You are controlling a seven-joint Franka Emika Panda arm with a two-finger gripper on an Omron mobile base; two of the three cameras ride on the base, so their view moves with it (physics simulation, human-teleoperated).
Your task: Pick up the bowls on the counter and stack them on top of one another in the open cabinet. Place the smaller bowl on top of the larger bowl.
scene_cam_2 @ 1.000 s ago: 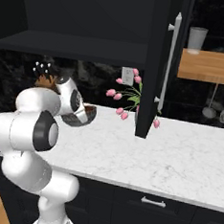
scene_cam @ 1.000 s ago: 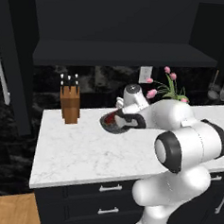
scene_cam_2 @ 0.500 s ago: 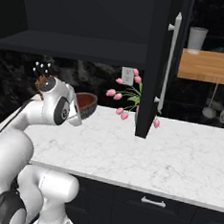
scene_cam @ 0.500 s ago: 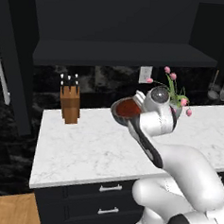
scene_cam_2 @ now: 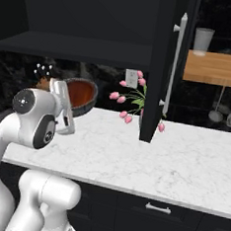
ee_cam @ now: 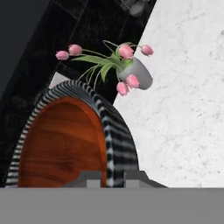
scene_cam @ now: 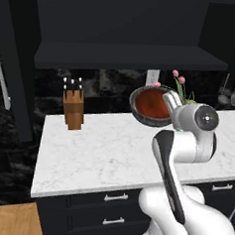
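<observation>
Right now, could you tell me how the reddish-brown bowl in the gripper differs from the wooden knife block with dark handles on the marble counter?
The reddish-brown bowl is round and shallow, with a striped dark outer wall; the wooden knife block is a tall, boxy shape. The bowl is held tilted above the white marble counter by the gripper, while the knife block stands upright on the counter. Both are warm brown and show a wood-like tone.

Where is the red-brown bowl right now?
The reddish-brown bowl is up in the air, tipped on its side in the gripper, above the back of the marble counter, between the knife block and the pink tulips.
</observation>
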